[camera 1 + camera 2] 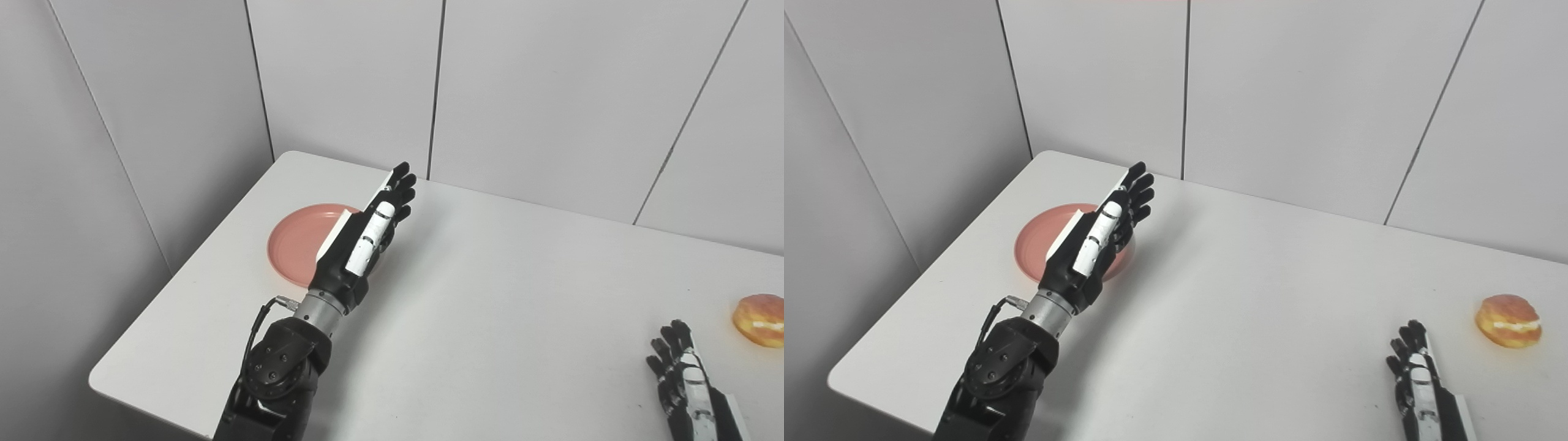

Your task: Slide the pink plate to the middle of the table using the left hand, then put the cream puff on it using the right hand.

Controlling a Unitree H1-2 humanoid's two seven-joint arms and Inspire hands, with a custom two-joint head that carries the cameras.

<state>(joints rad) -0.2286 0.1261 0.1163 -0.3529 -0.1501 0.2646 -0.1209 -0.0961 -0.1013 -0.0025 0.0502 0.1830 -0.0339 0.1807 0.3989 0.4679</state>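
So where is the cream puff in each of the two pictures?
Left eye view: the cream puff sits at the right edge of the picture, cut off by it.
Right eye view: it sits fully in view, further from the right edge.
Shared landmark: the right robot hand, below and left of it.

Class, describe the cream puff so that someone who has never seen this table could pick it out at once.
Start at the white table and follow it to its right side, far from the pink plate on the left. Just beyond the right robot hand lies the cream puff: small, round, golden-brown, with a pale cream line through its middle, the only food there.
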